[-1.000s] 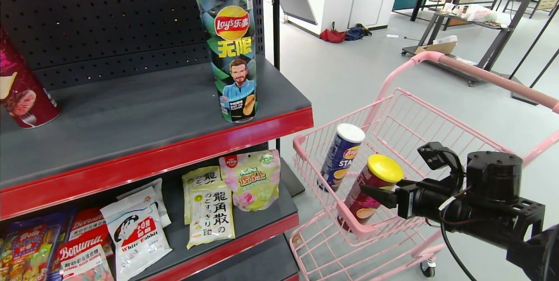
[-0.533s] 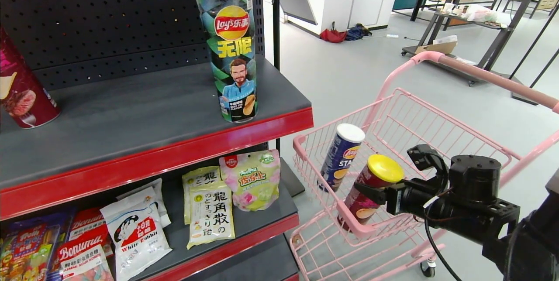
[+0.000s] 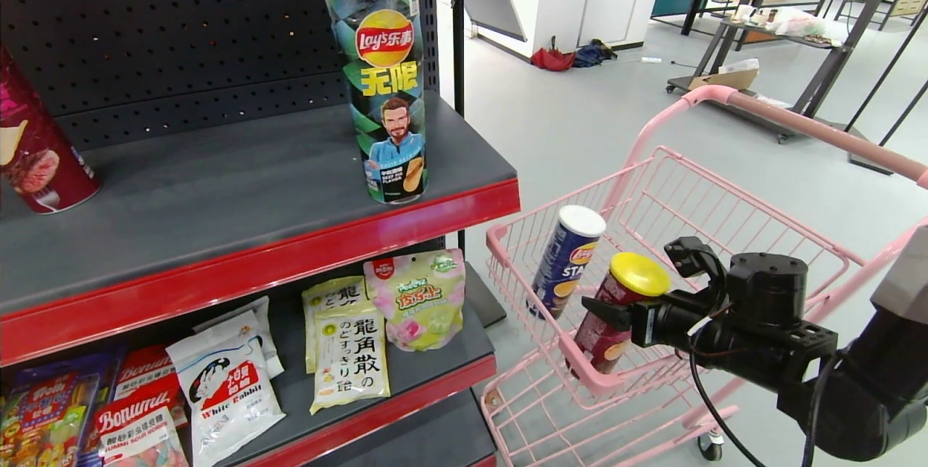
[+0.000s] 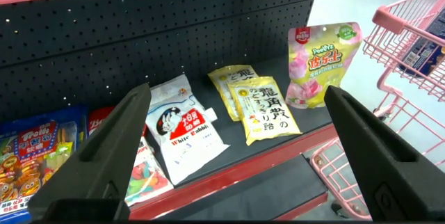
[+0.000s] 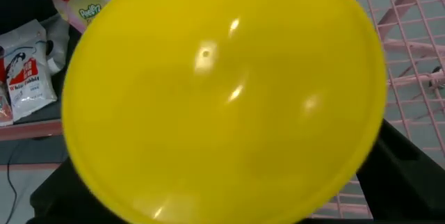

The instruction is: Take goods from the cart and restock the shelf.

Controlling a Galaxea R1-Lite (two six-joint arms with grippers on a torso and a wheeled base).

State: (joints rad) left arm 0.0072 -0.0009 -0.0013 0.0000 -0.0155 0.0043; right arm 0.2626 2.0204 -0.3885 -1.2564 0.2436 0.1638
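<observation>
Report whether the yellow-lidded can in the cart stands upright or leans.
Leaning: the yellow-lidded can tilts inside the cart, lid well to the right of its base.

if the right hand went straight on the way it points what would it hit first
Most likely the yellow lid of the maroon can leaning in the pink cart: the right hand points squarely at it from close by.

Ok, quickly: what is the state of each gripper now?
Left gripper: open, empty.
Right gripper: closed on the red can.
</observation>
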